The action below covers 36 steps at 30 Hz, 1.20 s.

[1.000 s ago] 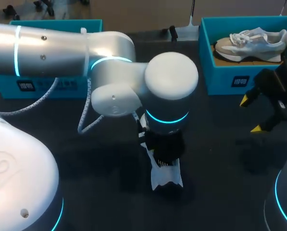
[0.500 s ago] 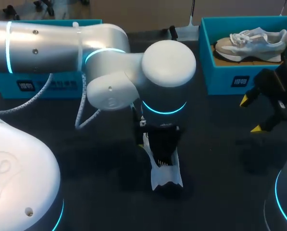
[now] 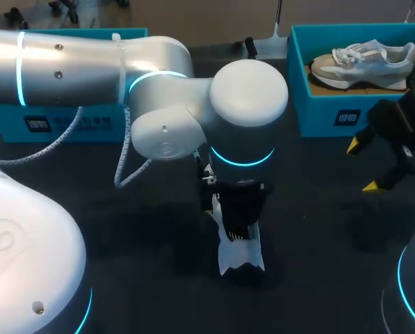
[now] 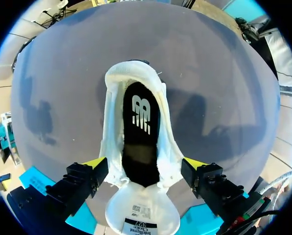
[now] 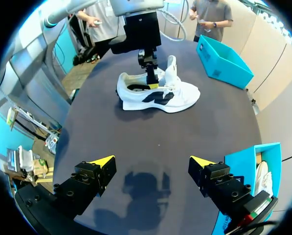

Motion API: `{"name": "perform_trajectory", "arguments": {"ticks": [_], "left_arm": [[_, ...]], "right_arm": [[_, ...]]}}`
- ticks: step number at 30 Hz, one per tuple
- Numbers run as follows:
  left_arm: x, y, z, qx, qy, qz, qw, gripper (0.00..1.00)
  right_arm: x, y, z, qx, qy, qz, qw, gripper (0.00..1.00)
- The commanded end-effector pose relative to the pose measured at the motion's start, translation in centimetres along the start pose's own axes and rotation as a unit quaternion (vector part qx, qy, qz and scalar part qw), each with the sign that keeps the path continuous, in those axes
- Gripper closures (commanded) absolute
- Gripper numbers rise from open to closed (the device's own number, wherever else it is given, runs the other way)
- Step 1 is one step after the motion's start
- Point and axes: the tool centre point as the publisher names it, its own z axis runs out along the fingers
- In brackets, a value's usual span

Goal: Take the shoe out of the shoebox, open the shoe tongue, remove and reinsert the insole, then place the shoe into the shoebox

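While the dark table (image 3: 158,278) fills most of the head view, the left arm (image 3: 89,62) is the largest thing above it. It comes in from the left and bends down over the table's middle. Two teal shoeboxes stand along the far edge. The left shoebox (image 3: 68,122) is partly behind that arm. The right shoebox (image 3: 318,104) sits at the far right, with a second shoe (image 3: 363,62), grey and white, lying inside it.

The shoe (image 5: 182,93), white with a dark mark on its side, stands upright on its sole at the table's middle, outside both boxes and well apart from them, its heel toward the robot. The left gripper (image 4: 145,165) hangs directly over it with its fingers spread wide, straddling the shoe's mouth, one yellow tip just beside each side (whether either tip brushes the upper is too close to call). The right gripper (image 5: 153,165) hovers over bare table in front of the right shoebox, well apart from the shoe, its fingers likewise wide apart.

In the left wrist view the tongue (image 4: 142,215) is folded forward with its label side up, leaving the mouth open. The black insole (image 4: 141,122) lies flat inside the shoe.
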Motion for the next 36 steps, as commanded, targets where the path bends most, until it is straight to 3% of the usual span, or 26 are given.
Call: {"name": "perform_trajectory", "arguments": {"ticks": [1,13,23,27,29,31,32,36], "left_arm": [[0.0,0.5,-0.1,-0.003,0.001,-0.002,1.000,0.00],[-0.6,1.9,-4.5,0.013,-0.025,0.038,0.999,0.00],[-0.2,6.5,-9.1,0.028,-0.060,0.046,0.997,0.00],[0.5,8.4,-8.9,0.010,-0.048,0.026,0.998,0.00],[0.7,9.5,-8.1,0.016,-0.044,0.023,0.999,0.00],[0.6,9.9,-6.8,-0.008,-0.022,0.020,1.000,0.00],[0.4,10.0,-6.2,0.009,-0.028,0.024,0.999,0.00],[0.1,10.0,-3.8,0.020,-0.022,0.024,0.999,0.00]], "right_arm": [[0.0,0.0,0.0,0.001,0.000,0.000,1.000,0.00],[0.0,0.0,0.0,0.001,0.000,0.000,1.000,0.00],[0.0,0.0,0.0,0.001,0.000,0.000,1.000,0.00],[0.0,0.0,0.0,0.001,0.000,0.000,1.000,0.00],[0.0,0.0,0.0,0.001,0.000,0.000,1.000,0.00],[0.0,0.0,0.0,0.001,0.000,0.000,1.000,0.00],[0.0,0.0,0.0,0.001,0.000,0.000,1.000,0.00],[0.0,0.0,0.0,0.001,0.000,0.000,1.000,0.00]]}}
